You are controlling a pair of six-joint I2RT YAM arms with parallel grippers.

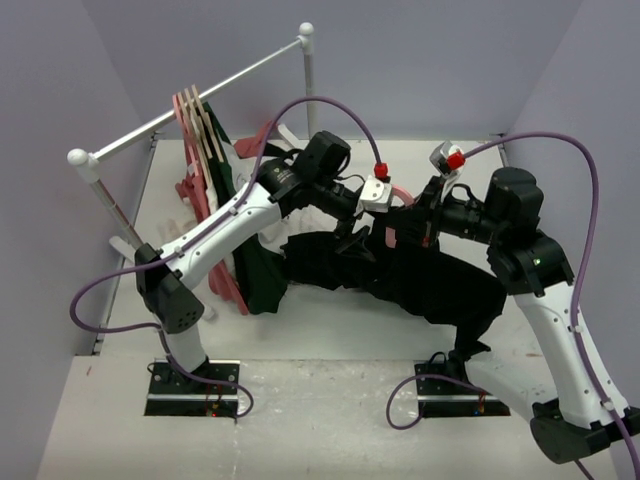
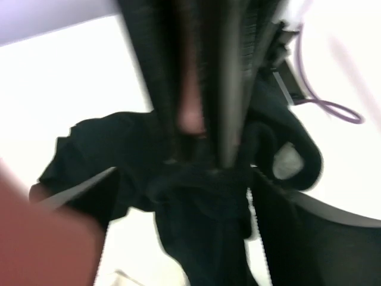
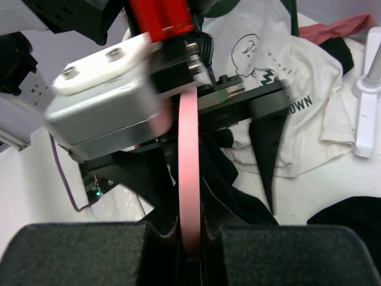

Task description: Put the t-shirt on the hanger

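The black t-shirt (image 1: 430, 285) lies crumpled on the table between the two arms. My right gripper (image 1: 397, 230) is shut on a thin pink bar of the hanger (image 3: 189, 179), which runs straight up from between its pads. My left gripper (image 1: 360, 238) faces it from just beyond, open, with one black finger (image 3: 266, 143) on either side of the pink bar. In the blurred left wrist view the pink hanger (image 2: 190, 107) shows between the right gripper's dark fingers, with black t-shirt (image 2: 196, 208) folds bunched below. Most of the hanger is hidden by cloth and grippers.
A white rail (image 1: 190, 108) at the back left carries pale hangers (image 1: 200, 130) and a dark green garment (image 1: 255, 265). A white printed shirt (image 3: 268, 71) and pink cloth (image 3: 345, 27) lie behind. A white post (image 3: 369, 119) stands at the back.
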